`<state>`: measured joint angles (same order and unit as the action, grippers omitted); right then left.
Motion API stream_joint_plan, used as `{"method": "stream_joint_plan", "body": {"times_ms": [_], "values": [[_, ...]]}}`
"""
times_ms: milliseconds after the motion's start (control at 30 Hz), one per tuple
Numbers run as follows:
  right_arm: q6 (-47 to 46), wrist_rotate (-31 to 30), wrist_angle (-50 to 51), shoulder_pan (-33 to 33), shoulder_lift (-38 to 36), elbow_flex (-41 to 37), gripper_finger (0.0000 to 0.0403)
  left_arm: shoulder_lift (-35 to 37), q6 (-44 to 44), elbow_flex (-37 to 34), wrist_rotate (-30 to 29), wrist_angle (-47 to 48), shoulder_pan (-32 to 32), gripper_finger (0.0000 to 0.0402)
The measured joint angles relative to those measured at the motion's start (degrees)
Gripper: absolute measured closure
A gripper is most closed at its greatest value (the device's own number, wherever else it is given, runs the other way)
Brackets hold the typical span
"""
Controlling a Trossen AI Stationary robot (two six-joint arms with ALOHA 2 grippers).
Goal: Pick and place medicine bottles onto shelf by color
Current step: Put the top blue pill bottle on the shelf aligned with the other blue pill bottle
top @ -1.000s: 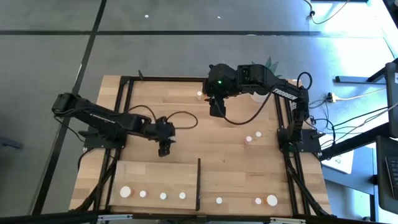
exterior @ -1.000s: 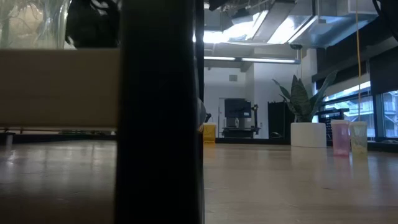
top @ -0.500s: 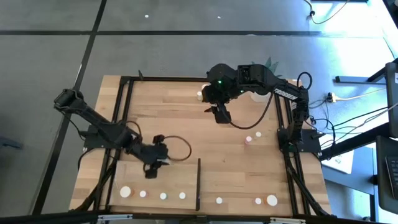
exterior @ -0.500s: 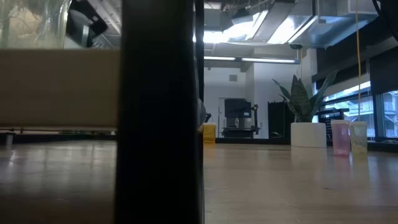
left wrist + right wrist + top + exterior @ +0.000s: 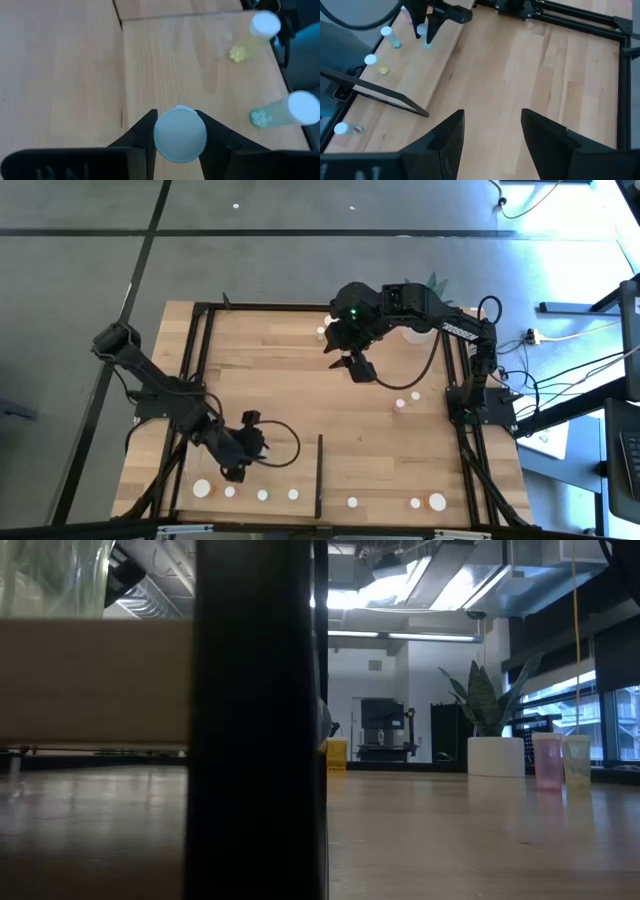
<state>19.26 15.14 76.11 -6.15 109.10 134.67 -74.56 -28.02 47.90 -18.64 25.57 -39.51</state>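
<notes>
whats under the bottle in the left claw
The shelf lies under the capped bottle gripped by the left claw. The cap hides the bottle's body, so whether it touches the planks cannot be seen.

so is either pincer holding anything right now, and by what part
The left pincer holds a medicine bottle by its sides just under the white cap, above the shelf. The right pincer is open and holds nothing.

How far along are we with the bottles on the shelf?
Four bottles already stand in a row on the shelf, and three more beyond the black divider. In hand: the left hand grips a white-capped bottle above the shelf. Left: two bottles by the right rail and two near the open, empty right hand.
</notes>
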Motion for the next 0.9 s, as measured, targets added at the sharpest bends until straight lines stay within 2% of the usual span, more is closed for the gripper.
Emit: {"method": "stream_joint_plan", "body": {"times_ms": [433,900], "values": [[-0.9,0.0,0.0,0.0,0.0,0.0,0.0205,-6.6,-0.4,0.0,0.2,-4.6,-2.4,0.0304],[0.5,0.0,0.0,0.0,0.0,0.0,0.0205,-8.4,-2.6,0.0,1.8,-6.0,-3.5,0.0304]]}}
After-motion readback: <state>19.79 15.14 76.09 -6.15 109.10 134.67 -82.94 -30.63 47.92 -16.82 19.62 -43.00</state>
